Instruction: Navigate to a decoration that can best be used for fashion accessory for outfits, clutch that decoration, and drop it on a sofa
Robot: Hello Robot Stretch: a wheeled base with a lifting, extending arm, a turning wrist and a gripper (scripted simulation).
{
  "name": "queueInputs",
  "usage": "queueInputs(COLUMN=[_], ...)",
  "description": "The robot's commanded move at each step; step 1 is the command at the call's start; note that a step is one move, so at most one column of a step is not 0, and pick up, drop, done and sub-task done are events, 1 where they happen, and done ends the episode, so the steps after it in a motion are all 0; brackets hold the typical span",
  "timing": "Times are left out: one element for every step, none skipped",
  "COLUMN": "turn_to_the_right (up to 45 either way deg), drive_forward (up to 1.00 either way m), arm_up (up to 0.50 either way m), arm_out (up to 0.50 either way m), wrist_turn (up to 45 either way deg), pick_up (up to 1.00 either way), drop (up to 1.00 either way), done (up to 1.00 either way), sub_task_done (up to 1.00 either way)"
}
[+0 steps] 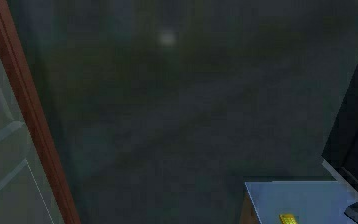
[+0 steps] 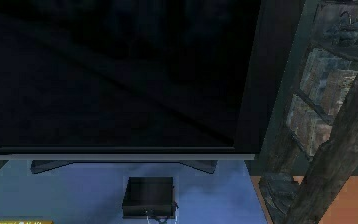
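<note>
This looks like a living room in a home. A large dark television [image 2: 117,75] stands on a blue bench [image 2: 77,195] with a small black box [image 2: 150,196] just in front of it. A pale panelled door [image 1: 5,160] in a reddish-brown frame [image 1: 35,115] is on the left of the forward view.

Blue tabletop [image 2: 219,196] with a television's dark foot [image 2: 107,166] and a small black box [image 2: 150,197]

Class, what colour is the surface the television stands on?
The tabletop is light blue, best seen in the arm side view.
</note>
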Motion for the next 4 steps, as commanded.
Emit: queueInputs(turn_to_the_right=[0.0, 0.0, 0.0, 0.0], drive_forward=[0.0, 0.0, 0.0, 0.0], arm_up=[0.1, 0.3, 0.0, 0.0], arm_out=[0.0, 0.0, 0.0, 0.0], wrist_turn=[0.0, 0.0, -45.0, -45.0], pick_up=[0.0, 0.0, 0.0, 0.0], drop=[0.0, 0.0, 0.0, 0.0], done=[0.0, 0.0, 0.0, 0.0], sub_task_done=[0.0, 0.0, 0.0, 0.0])
